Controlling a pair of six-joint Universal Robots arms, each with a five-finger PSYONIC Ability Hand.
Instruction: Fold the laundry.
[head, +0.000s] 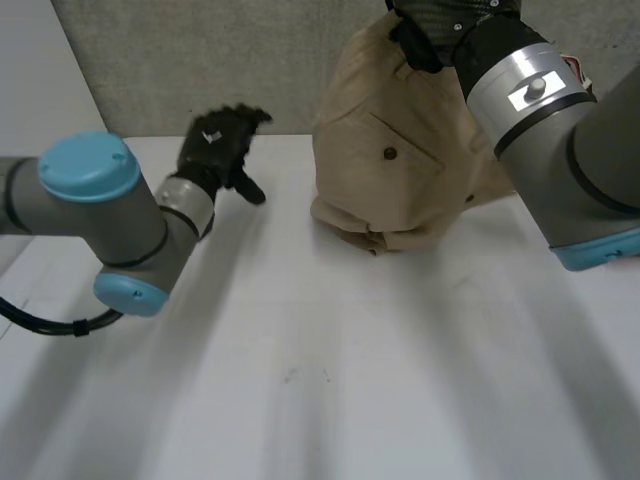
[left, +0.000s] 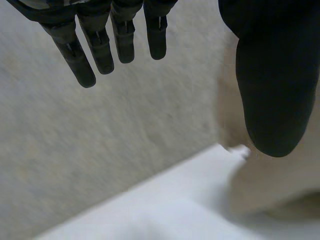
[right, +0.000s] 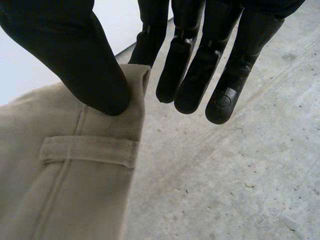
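Tan trousers (head: 390, 170) hang from my right hand (head: 415, 35) above the table's back edge, their lower part bunched on the white table (head: 330, 380). In the right wrist view the thumb (right: 75, 55) pinches the waistband against a finger, just above a belt loop (right: 90, 150). My left hand (head: 220, 145) hovers over the table's back left, apart from the cloth, with straight fingers (left: 100, 45) spread away from the thumb (left: 272, 90) and nothing between them. The trousers (left: 280, 185) lie beyond that thumb.
A grey wall (head: 150, 60) rises right behind the table's far edge. The grey concrete wall (right: 240, 175) lies beyond my right hand's fingertips. My right forearm (head: 560, 130) reaches across the table's right side.
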